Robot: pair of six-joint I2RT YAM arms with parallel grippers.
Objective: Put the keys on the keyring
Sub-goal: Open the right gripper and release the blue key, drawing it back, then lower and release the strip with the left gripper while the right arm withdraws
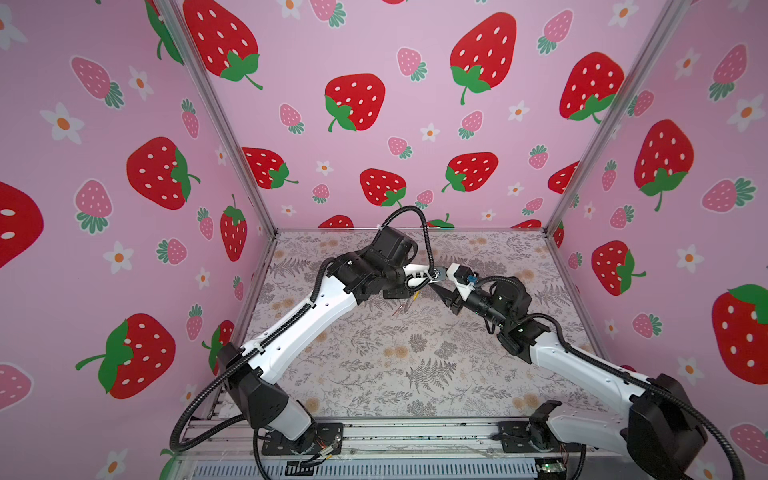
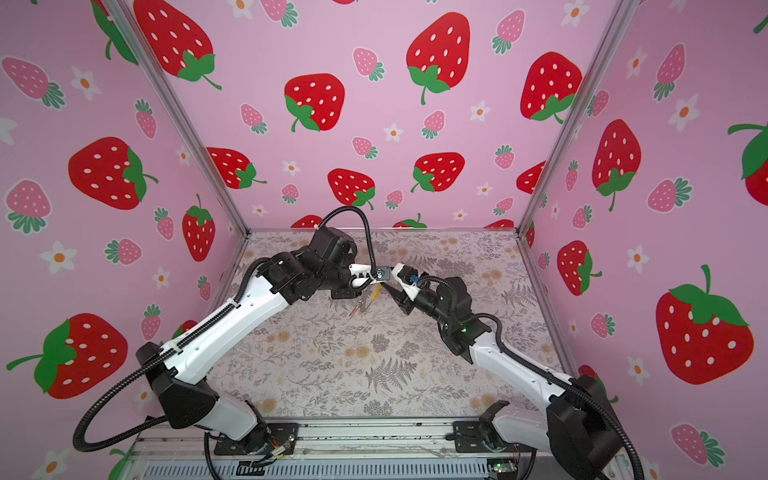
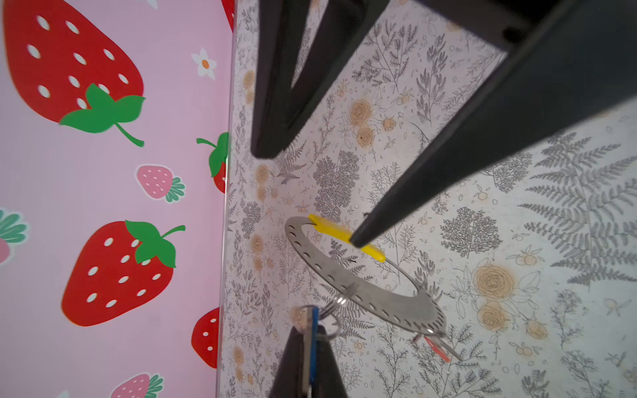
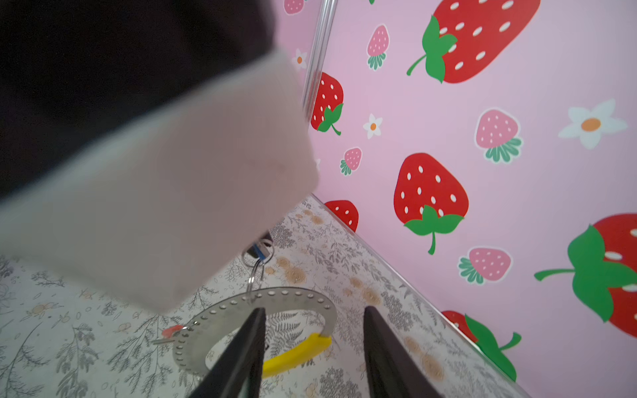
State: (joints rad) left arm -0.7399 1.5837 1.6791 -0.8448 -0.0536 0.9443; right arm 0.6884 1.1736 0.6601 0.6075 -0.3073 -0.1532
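Left gripper point(image 3: 310, 330) is clamped on the blue-tagged key point(image 3: 313, 348). The keyring point(image 3: 344, 279) dangles just past its tips, red-tagged key point(image 3: 436, 344) on the far arc. Right gripper point(image 4: 314, 310) stands open, one tip at the yellow segment point(image 3: 331, 231). Probably best to back straight out without snagging. There's room over the table point(image 3: 517, 310), but the wall point(image 3: 138, 172) is near.
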